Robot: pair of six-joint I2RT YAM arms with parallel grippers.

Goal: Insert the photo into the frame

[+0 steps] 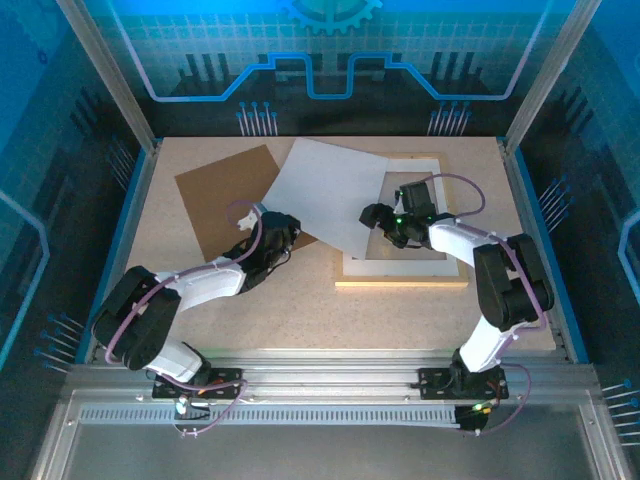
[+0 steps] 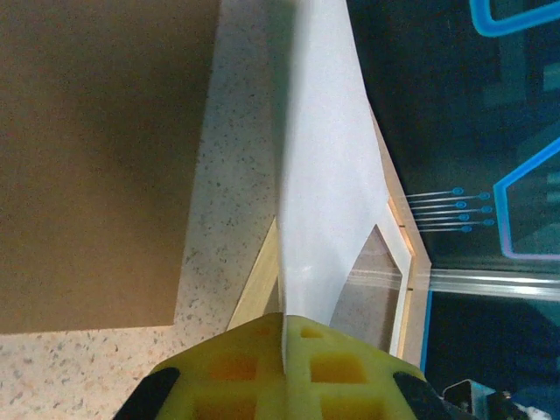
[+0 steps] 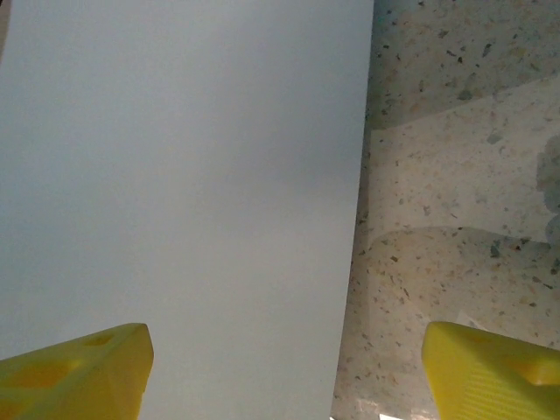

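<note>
Speckled tabletop (image 1: 300,310), blank-backed photo (image 1: 335,195) askew over frame (image 1: 400,283), pinched by left claw (image 2: 284,325)

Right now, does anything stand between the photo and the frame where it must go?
Yes. The open right gripper hangs over the frame at the edge of the photo, in its way down. The left gripper pinches the photo, tilted over the white mat lying in the frame.
</note>
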